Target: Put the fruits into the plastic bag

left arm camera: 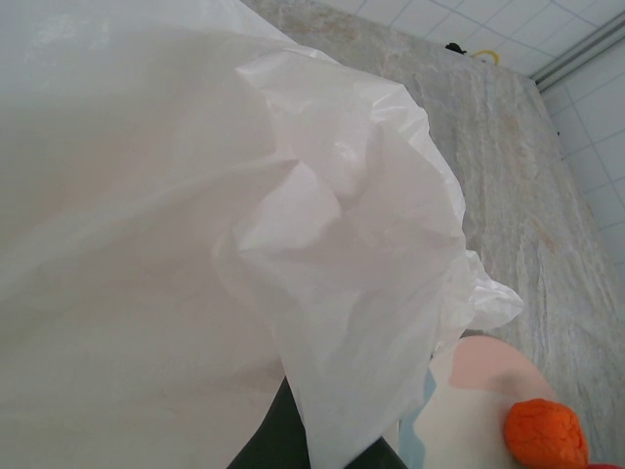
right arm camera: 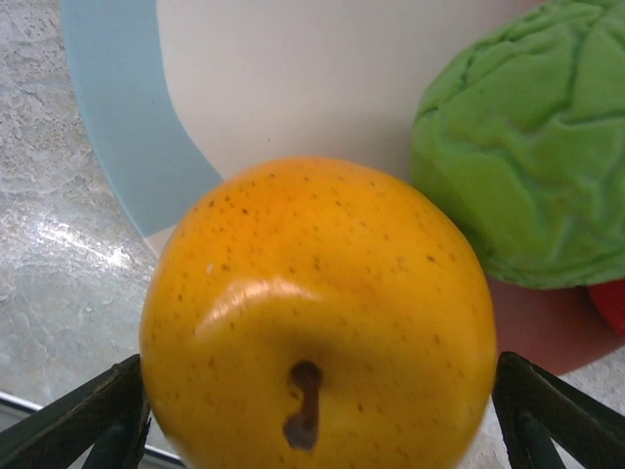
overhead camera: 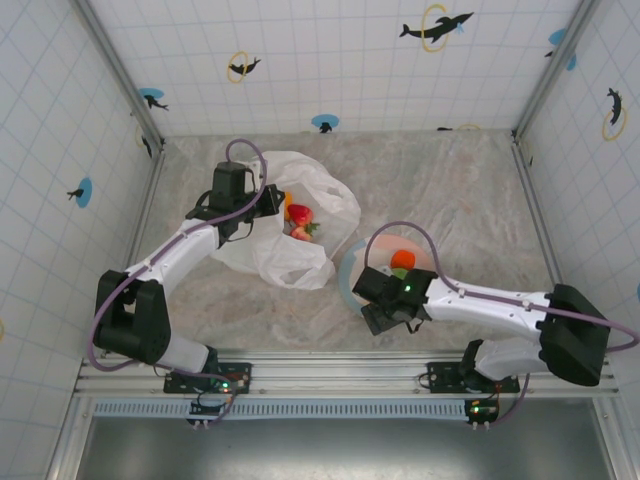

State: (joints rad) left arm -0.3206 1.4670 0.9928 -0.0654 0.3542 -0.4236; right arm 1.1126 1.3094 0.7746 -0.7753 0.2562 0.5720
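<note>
1. I take the plate (overhead camera: 346,282) as my marker. The plastic bag (overhead camera: 300,258) lies on the table just left of it, its mouth open towards the plate.
2. My left gripper (overhead camera: 267,206) sits at the bag's rim on the side away from the plate, clenched on the film. From the left wrist the pinch itself is buried under white folds, and two dark fingertips poke out below them.
3. Inside the bag, left of the plate, I make out a red fruit (overhead camera: 300,214), a second red one with a green tuft (overhead camera: 304,232) and an orange sliver (overhead camera: 288,204). The arm and the film cover the rest of the inside.
4. My right gripper (right arm camera: 319,366) is at the plate's near-left edge, fingers spread wide on either side of a yellow-orange fruit (right arm camera: 317,283). I cannot tell whether the pads press it, because both fingers are cut off at the bottom of the frame.
5. From above, the right wrist covers that edge of the plate.
6. Further onto the plate sit a green fruit (right arm camera: 527,147) and an orange fruit (overhead camera: 402,259). A red scrap beside the green one is too cropped to name.
</note>
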